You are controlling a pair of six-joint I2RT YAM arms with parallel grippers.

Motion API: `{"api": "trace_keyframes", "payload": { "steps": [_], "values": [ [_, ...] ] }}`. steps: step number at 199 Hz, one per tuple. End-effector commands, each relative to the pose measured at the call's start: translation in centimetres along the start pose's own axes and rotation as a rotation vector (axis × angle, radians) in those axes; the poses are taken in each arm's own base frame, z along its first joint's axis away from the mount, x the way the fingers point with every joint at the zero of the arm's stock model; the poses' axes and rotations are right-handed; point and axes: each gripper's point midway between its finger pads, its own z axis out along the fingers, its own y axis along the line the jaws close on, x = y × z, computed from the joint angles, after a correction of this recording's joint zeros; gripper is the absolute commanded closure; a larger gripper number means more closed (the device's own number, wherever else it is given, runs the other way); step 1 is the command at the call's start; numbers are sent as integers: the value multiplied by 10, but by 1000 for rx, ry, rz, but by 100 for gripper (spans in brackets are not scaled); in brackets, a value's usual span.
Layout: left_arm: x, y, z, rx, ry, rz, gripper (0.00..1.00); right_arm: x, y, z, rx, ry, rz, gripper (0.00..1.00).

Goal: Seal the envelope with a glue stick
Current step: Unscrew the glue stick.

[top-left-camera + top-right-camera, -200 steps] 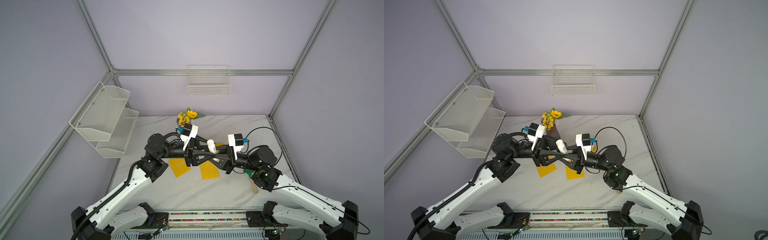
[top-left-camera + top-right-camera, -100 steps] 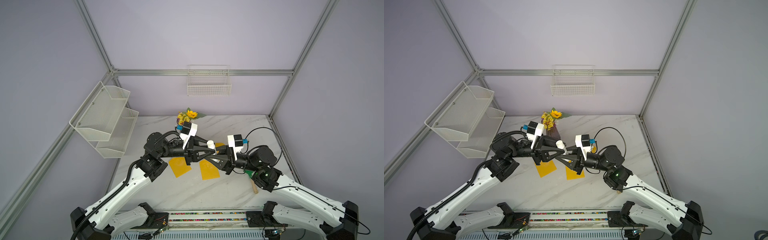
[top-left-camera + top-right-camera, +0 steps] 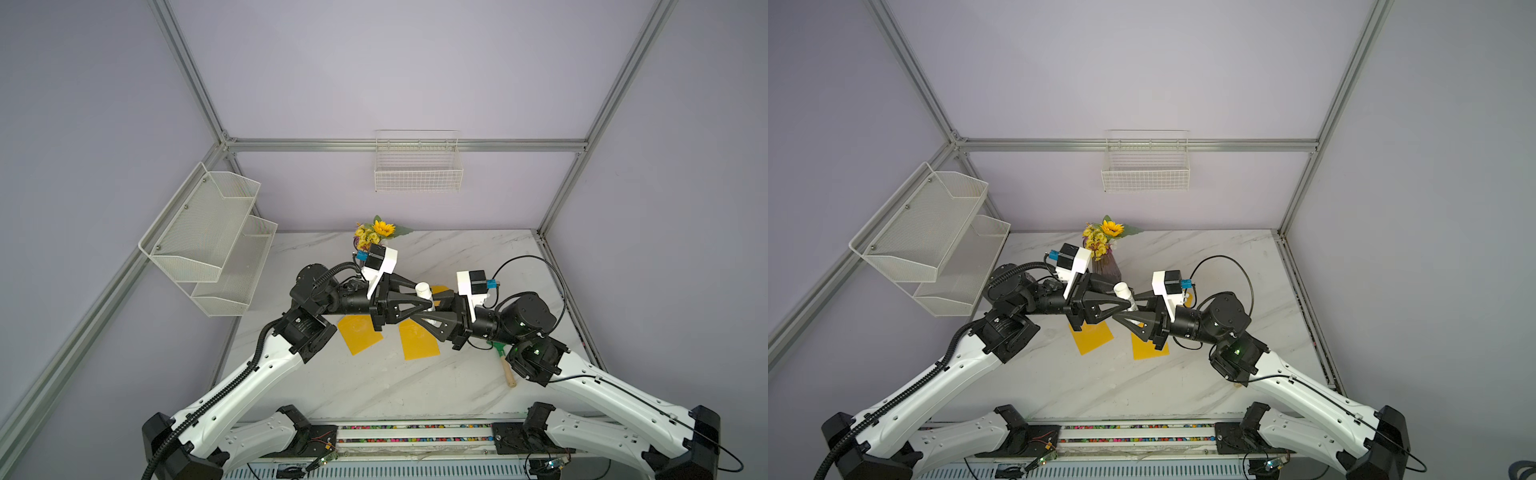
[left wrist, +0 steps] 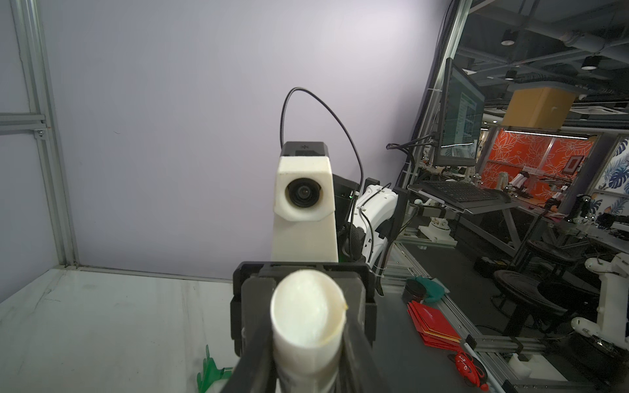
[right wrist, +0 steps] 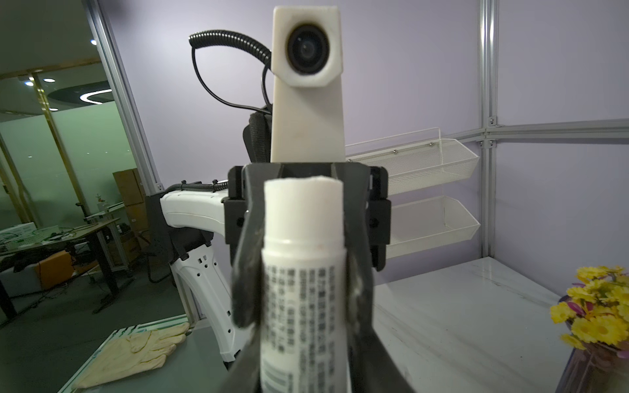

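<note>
Left tool (image 3: 427,299) is pinching the glue stick (image 3: 424,289) near its upper end. In the left wrist view both dark fingers (image 4: 254,355) sit tight against the white barrel, with the rounded cap end toward the camera.

Right tool (image 3: 433,314) comes in from the opposite side, with its fingers either side of the labelled lower part of the same stick. In the right wrist view the printed label fills the space between them. Cannot tell if this tool is squeezing or only flanking: no clear gap, no clear press.

The tools meet nose to nose, fingers overlapping around the stick, in mid-air above the table (image 3: 374,386). The stick is tilted, cap end up and toward the left arm, other end down toward the right arm. It does not touch the table.

Other things in view:
- **Yellow sheets:** a yellow sheet (image 3: 359,336), envelope-like, lies flat on the marble nearer the left arm. A second yellow sheet (image 3: 417,343) is just beside it under the right tool, with a narrow strip of table between them. A yellow sliver also shows behind the tools, too hidden to tell what it is.
- **Green rake:** the green rake (image 3: 508,371) with a wooden handle lies on the table by the right arm, head mostly under the arm.
- **Flower vase:** the flower vase (image 3: 1106,266) stands at the back of the table behind the left tool.
- **Walls:** a wire basket (image 3: 417,166) hangs on the back wall and a two-tier mesh shelf (image 3: 212,245) on the left wall.
</note>
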Motion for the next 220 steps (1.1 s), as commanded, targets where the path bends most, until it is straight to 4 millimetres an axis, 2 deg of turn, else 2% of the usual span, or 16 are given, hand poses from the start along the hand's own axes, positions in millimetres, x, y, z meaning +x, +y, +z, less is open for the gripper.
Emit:
{"api": "trace_keyframes", "payload": {
  "steps": [1, 41, 76, 98, 111, 132, 148, 168, 220],
  "values": [
    [-19, -13, -1, 14, -26, 58, 83, 8, -8, -7, 57, 11, 14, 61],
    [-22, -7, -3, -32, -36, 74, 83, 18, -8, -12, 69, 36, 26, 56],
    [-25, -5, -3, -50, -44, 77, 83, 24, -9, -13, 69, 51, 37, 57],
    [-24, -3, -2, -54, -40, 69, 82, 20, -7, -13, 60, 34, 39, 70],
    [-23, -3, -2, -53, -34, 65, 81, 17, -6, -12, 57, 25, 36, 83],
    [-21, 0, -3, -65, -35, 59, 66, 11, -5, -11, 51, 11, 27, 100],
    [-19, 1, -2, -64, -30, 51, 57, 5, -4, -10, 46, 0, 22, 100],
    [-15, -1, -1, -48, -22, 45, 52, 0, -2, -9, 41, -11, 14, 100],
    [-10, 3, 1, -38, -22, 24, 53, -7, 2, -8, 23, -24, 11, 100]
  ]
}}
